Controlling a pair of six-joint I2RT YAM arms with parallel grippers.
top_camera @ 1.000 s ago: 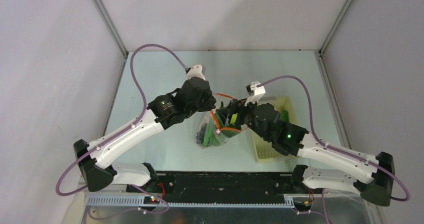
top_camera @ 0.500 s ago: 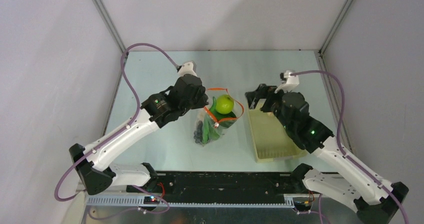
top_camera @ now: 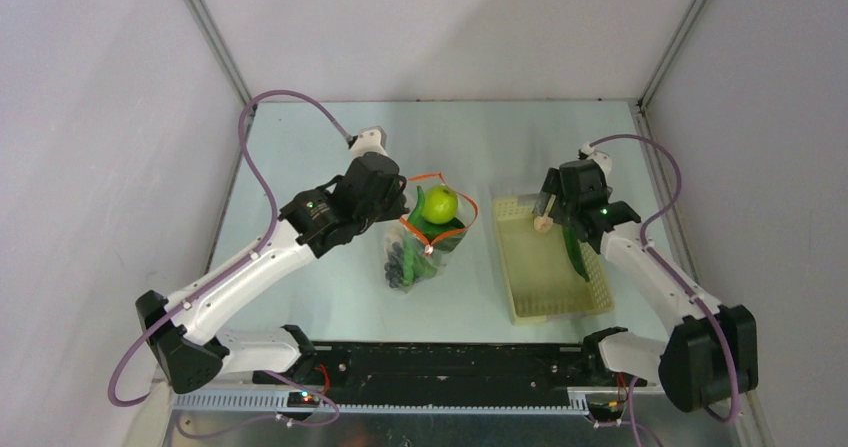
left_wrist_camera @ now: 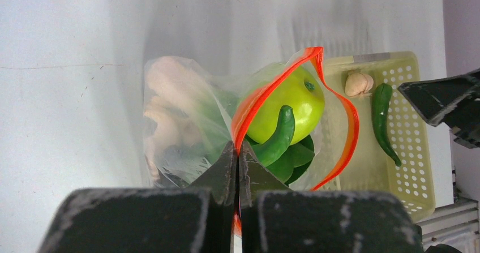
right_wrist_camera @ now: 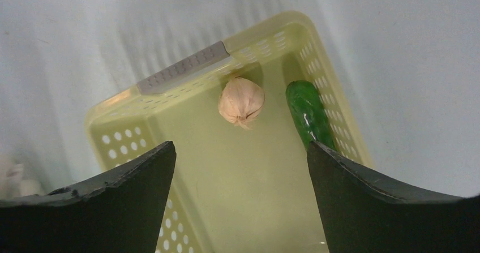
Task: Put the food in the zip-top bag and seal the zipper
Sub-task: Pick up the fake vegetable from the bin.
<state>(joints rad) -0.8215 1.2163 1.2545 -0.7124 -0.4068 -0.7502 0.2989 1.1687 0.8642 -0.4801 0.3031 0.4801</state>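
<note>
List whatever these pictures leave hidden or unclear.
Slider tab: unseen anywhere; in the left wrist view the left gripper, shut on the bag, covers the zipper's near end.
Bag's bottom contents: blurred behind crinkled plastic, too small from above.
Pepper in the basket: right wrist view, its lower end behind a finger.

- I am seeing the zip-top bag [top_camera: 428,257] lying with its mouth facing away from the arm bases.
- The apple [top_camera: 438,205] is sitting in the bag's mouth, with a curved pepper [left_wrist_camera: 278,137] lying beside it.
- The grapes [top_camera: 399,263] are lying at the bag's closed end.
- The basket [top_camera: 548,309] is standing right of the bag, apart from it.
- A small bulb [top_camera: 543,224] and a long pepper [top_camera: 575,252] are lying in the basket's far end, the pepper farther from the bag.
- My left gripper [left_wrist_camera: 238,157] is pinching the zipper [left_wrist_camera: 242,117] on the bag's left; my right gripper [right_wrist_camera: 240,148] is hanging spread over the basket.
</note>
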